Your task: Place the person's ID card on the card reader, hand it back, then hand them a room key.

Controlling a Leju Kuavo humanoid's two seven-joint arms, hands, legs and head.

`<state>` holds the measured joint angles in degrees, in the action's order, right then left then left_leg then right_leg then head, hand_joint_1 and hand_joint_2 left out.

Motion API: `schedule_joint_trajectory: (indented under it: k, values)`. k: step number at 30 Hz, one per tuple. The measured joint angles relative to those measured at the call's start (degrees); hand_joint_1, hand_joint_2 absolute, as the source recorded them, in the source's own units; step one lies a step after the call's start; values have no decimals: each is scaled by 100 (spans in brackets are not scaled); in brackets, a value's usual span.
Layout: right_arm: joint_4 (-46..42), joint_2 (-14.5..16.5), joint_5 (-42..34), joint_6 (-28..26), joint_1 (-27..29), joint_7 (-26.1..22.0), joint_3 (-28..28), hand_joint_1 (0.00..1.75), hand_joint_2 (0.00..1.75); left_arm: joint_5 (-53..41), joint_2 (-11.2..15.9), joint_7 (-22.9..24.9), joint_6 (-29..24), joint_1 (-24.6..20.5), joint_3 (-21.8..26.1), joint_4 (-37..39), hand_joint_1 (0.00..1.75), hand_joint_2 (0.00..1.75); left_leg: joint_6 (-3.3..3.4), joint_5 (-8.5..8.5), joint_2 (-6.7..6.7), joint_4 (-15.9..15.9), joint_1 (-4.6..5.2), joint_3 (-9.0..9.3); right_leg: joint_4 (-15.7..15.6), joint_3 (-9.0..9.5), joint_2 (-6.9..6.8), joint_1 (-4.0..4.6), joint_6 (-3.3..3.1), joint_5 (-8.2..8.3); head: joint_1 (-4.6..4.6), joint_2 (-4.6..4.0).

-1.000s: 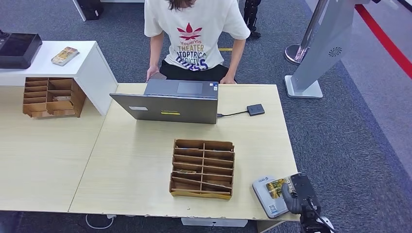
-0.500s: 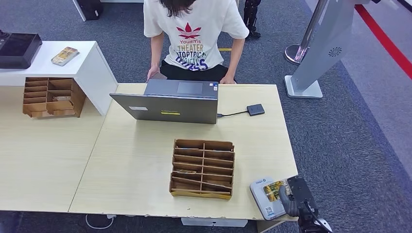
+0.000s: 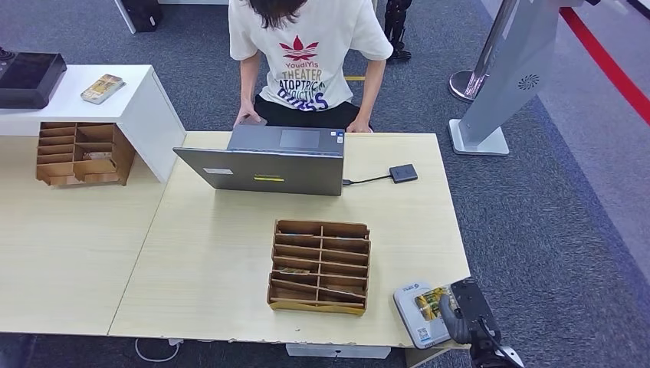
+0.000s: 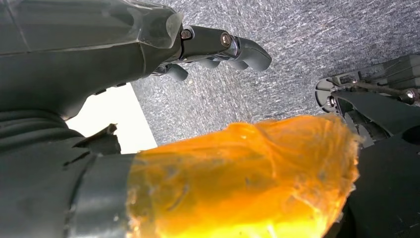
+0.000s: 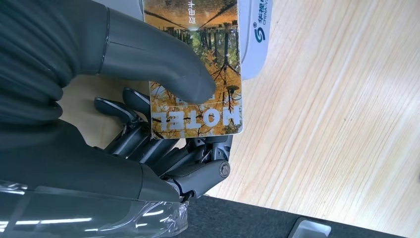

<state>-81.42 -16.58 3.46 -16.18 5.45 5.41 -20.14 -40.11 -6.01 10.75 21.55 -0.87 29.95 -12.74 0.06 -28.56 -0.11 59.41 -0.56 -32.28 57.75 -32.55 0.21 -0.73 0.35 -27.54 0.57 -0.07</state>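
Autumn-coloured and printed with the word HOTEL, the card [image 5: 198, 74] was held by the right hand [image 5: 148, 114], pinched between the thick thumb pressed on its printed face and the darker fingers [image 5: 143, 144] folded beneath it. Ahead of the fingertips, the far half of the card lay over the white card reader [image 5: 257, 44], which sat on the pale wooden worktop [image 5: 337, 124] near its front corner. In the head view the same hand [image 3: 460, 310] was seen at the edge of the worktop, with the reader [image 3: 414, 314] just beside the fingers.

The step in hand was judged to be the reading of the card at the reader, or its lifting off for the hand-back; which of the two could not be told. For it to be done well, the card should be kept flat and level over the reader, the pinch kept near the card's end so that the reader's face was not covered by the thumb, and the reader itself not dragged toward the worktop edge.

The left hand [image 4: 218, 47] hung over grey carpet [image 4: 297, 59], its fingers loosely apart and nothing held in them. Beyond the laptop [image 3: 264, 161], the person [image 3: 310, 57] waited, well apart from the fingers.
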Motion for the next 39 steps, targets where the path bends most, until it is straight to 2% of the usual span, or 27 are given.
schedule_joint_trajectory:
  k: [13, 39]
  values:
    - [-54, -91, 592, -132, -29, 330, -234, 175, 175, 7, -2, 0, 0, 0, 60, 0, 0, 0, 0, 0, 0, 0, 0, -1, 0, 0, 0, 0, 0, 0, 0, 0]
    - [-68, -108, 784, -104, -40, 409, -257, 175, 175, -36, -2, 0, 0, -1, 62, 0, 0, 0, 0, 0, 0, 0, 0, -1, 0, 0, 0, 0, 0, 0, 0, 0]
